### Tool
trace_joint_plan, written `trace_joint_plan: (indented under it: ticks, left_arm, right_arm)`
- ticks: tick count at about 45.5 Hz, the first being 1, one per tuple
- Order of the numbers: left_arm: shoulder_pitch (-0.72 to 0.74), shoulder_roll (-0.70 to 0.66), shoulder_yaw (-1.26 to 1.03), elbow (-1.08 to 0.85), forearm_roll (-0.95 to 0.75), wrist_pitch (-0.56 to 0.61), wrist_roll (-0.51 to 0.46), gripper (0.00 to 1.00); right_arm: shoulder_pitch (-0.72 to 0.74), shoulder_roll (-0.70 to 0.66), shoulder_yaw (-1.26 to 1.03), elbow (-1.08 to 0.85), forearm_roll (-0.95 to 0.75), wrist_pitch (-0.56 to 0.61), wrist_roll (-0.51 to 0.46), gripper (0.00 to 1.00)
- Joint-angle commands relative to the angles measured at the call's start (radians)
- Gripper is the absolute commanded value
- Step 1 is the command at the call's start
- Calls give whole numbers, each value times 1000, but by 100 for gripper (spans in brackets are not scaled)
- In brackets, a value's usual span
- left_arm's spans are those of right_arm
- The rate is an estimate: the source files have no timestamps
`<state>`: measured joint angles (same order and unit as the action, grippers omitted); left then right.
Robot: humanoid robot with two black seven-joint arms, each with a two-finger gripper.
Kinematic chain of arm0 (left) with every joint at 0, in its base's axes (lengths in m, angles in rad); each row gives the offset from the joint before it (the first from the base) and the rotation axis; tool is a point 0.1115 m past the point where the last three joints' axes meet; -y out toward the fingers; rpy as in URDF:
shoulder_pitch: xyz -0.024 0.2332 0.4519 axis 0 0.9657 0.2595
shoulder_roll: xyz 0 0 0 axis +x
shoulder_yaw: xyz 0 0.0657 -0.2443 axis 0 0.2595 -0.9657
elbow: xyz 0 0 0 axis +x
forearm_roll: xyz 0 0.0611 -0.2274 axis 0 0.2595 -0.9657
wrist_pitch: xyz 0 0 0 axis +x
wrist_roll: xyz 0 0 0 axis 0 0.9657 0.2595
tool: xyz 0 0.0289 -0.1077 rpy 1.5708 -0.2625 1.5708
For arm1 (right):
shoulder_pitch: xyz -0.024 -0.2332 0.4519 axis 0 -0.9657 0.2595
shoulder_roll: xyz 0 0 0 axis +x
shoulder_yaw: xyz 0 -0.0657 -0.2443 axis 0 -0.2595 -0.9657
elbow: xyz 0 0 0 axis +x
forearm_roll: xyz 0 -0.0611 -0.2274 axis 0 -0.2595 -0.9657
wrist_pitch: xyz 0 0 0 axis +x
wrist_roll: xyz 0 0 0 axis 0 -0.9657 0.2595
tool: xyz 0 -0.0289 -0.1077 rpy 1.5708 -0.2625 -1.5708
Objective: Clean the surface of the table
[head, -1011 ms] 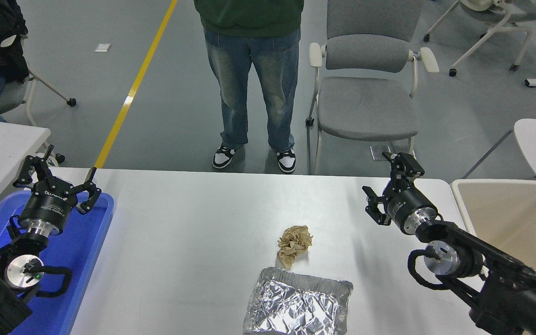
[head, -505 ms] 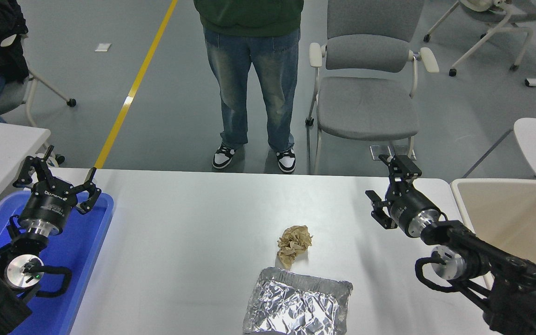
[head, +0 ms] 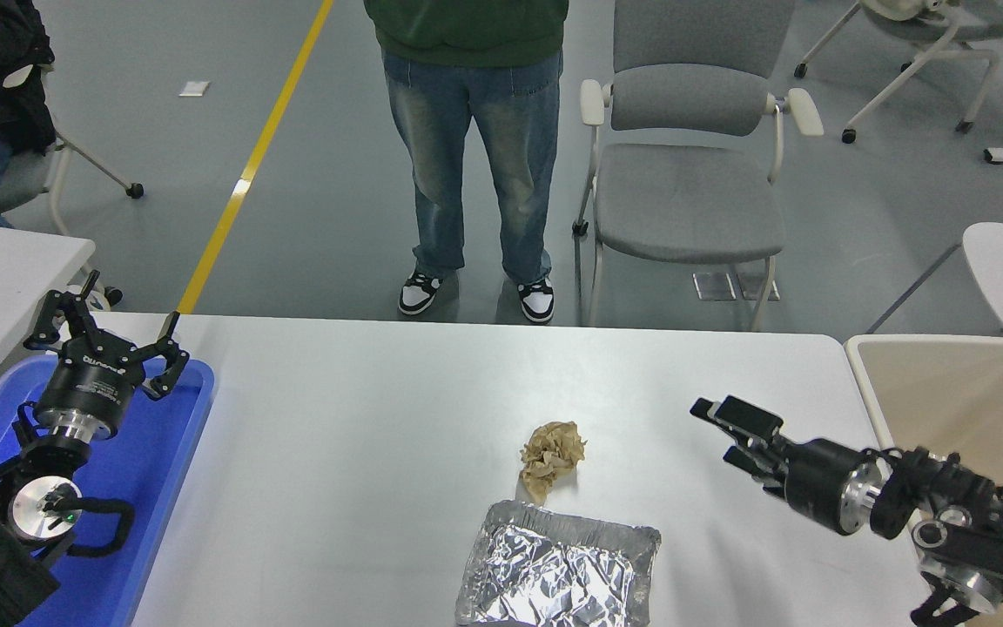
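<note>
Jaws on the right gripper [head: 722, 433] are spread apart and hold nothing; it now points left, low over the right side of the white surface [head: 362, 453]. Jaws on the left gripper [head: 110, 335] are also spread wide and empty, parked at lower left over the blue tray [head: 166, 488].

Writing: grey lettering runs around the left gripper's black body but is too small and skewed to read. No other legible labels.

Change from the earlier frames: the right arm has swung down and right. One second ago its gripper sat near the surface's far right edge pointing away from the camera; now the wrist has rolled so the gripper lies roughly level, aimed toward the middle of the surface, and the arm enters from the right edge rather than the lower right corner. Left arm unchanged. Nothing on the surface has shifted.

On the surface: a crumpled brown paper wad [head: 551, 455] near the centre, well left of the right gripper, and just behind a crinkled foil tray [head: 558, 566] at the near edge; paper tip seems to touch the foil rim. A beige bin [head: 963, 392] stands just off the surface's right end. A person in jeans [head: 471, 148] stands beyond the far edge, beside a grey chair [head: 684, 174].
</note>
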<state>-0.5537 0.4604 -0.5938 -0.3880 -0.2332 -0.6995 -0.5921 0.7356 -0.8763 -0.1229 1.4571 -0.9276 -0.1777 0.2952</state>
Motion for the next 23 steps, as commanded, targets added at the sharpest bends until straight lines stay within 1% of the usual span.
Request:
trace_joint_plan:
  ticks: [1,15,23]
  left_arm:
    - [0,0,-1,0,0,0,0,100]
    - [0,0,-1,0,0,0,0,100]
    - [0,0,-1,0,0,0,0,100]
  right_arm:
    - [31,-78,-199,75,-287,3,-1,100]
    - [31,-33,-238,108,-303,3,-7,100]
    - [44,13,-238,108,-292,3,-44,100]
